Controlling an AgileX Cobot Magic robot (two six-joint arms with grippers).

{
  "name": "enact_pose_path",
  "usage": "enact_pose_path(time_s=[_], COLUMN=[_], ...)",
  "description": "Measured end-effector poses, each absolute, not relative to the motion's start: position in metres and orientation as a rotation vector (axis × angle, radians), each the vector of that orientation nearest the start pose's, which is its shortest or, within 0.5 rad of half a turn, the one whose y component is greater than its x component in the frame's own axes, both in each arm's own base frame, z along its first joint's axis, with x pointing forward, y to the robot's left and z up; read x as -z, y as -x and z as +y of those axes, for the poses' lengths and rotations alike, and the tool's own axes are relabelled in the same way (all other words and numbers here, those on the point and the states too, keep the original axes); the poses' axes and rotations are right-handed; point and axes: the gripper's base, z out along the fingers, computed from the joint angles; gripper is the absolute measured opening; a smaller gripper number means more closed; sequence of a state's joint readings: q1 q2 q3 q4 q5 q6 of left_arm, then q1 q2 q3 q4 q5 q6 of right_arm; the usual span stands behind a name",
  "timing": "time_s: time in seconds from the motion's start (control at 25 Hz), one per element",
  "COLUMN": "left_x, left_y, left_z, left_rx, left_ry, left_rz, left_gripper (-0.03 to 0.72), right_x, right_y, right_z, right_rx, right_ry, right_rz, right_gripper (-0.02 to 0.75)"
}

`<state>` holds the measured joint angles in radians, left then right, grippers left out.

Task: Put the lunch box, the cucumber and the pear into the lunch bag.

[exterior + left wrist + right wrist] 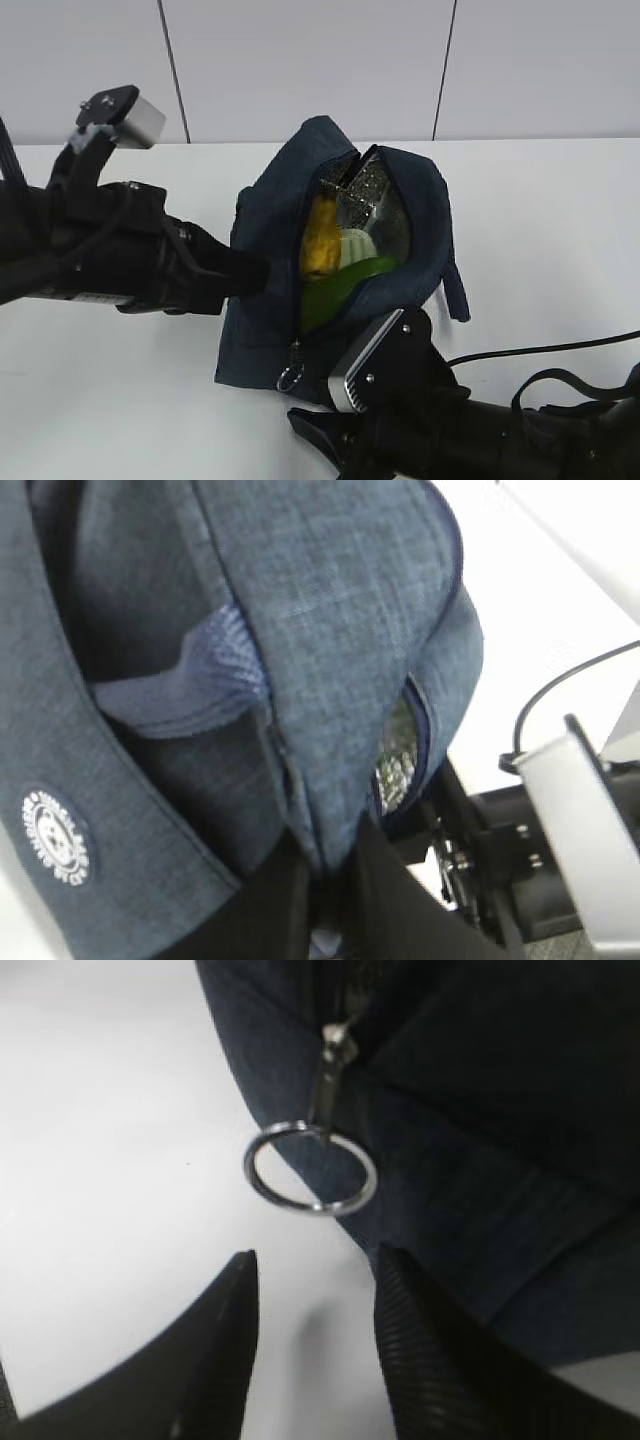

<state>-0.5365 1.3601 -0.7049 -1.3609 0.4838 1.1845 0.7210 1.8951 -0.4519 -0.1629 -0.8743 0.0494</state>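
So the lunch bag (pixel 270 300) is sitting on the white table (pixel 540 220) with its top unzipped and gaping toward me, shiny silver lining (pixel 385 205) showing inside. I can see the pear (pixel 322 240) in there, yellow, tucked against the left wall of the opening, and the cucumber (pixel 340 285) lies just below and to the right of it, green and slanted. Between them there's a pale bit that I take to be the lunch box (pixel 358 245), lid side up, mostly buried. My left gripper (pixel 325 900) is pinched tight on the bag's fabric at the left edge, the cloth bunched up right between the black fingers (pixel 270 910) in the wrist cam. The right gripper (pixel 315 1300) has its jaws standing apart, not holding anything, pointing at the zipper's ring pull (pixel 310 1167), which hangs just ahead of the fingertips (pixel 240 1280) at the near end of the zipper, not touching them.
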Motion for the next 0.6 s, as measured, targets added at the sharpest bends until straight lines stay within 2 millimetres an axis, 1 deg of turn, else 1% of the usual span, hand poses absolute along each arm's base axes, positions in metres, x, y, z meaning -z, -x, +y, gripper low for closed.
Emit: enact_pose_path(time_s=[0.08, 0.36, 0.6], left_x=[-0.2429, -0.2426, -0.2427], left_y=[-0.2057, -0.2059, -0.2057], left_z=[-0.1703, -0.1701, -0.1702], left_rx=[0.889, 0.882, 0.884], left_ry=[-0.7, -0.705, -0.707], left_rz=[2.194, 2.194, 2.194], left_gripper=[0.003, 0.003, 0.003], right_x=[-0.0955, -0.0958, -0.0992], right_y=[-0.2035, -0.2038, -0.2101], right_z=[0.1943, 0.1947, 0.1999], right_rx=[-0.538, -0.54, -0.54], right_ry=[0.869, 0.869, 0.865], right_rz=[1.913, 1.911, 1.901], right_gripper=[0.318, 0.318, 0.318])
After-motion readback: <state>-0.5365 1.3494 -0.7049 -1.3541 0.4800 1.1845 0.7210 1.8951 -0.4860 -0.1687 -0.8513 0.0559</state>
